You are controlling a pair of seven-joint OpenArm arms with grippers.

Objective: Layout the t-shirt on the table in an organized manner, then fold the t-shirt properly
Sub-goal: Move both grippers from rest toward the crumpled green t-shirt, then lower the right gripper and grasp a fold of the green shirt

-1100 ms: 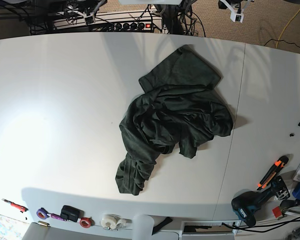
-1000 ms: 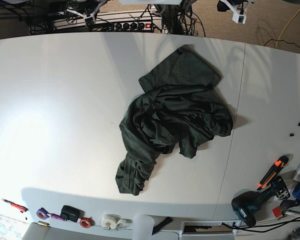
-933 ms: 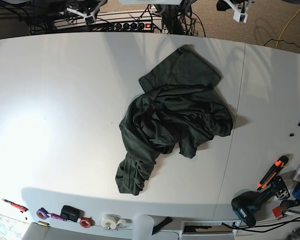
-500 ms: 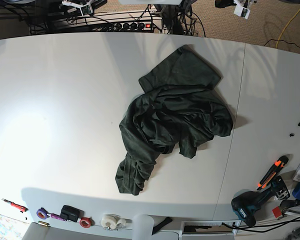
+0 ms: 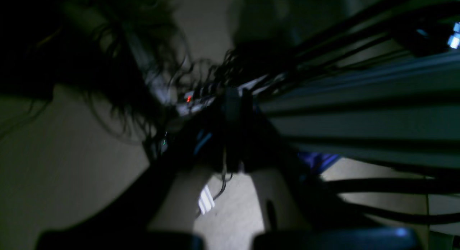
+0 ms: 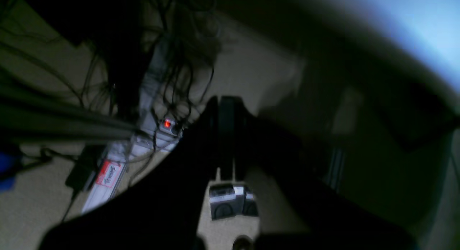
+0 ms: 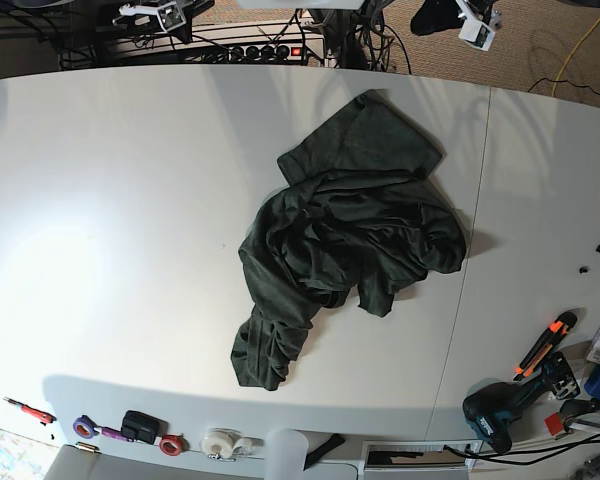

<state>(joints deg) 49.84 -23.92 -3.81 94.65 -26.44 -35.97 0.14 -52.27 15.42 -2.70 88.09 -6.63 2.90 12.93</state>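
The dark green t-shirt point(image 7: 345, 235) lies crumpled in a heap on the middle of the white table point(image 7: 110, 200), one flat part toward the far edge and a narrow bunched end toward the near edge. Both arms hang beyond the far edge, well apart from the shirt. My left gripper point(image 7: 435, 15) is at the top right and my right gripper point(image 7: 145, 12) at the top left. In the left wrist view my left gripper point(image 5: 233, 97) shows dark fingers pressed together over the floor. In the right wrist view my right gripper point(image 6: 223, 101) looks the same. Neither holds anything.
A dark seam point(image 7: 470, 250) crosses the table right of the shirt. A drill point(image 7: 500, 410), an orange-handled cutter point(image 7: 545, 345) and small black bits point(image 7: 592, 257) lie at the right. Tape rolls point(image 7: 170, 443) and small tools line the near edge. A power strip point(image 7: 280, 50) and cables lie behind the table.
Both arms have shifted at the top edge: the right arm's white part moved left and up, and the left arm's dark gripper came into view. The t-shirt has not moved.
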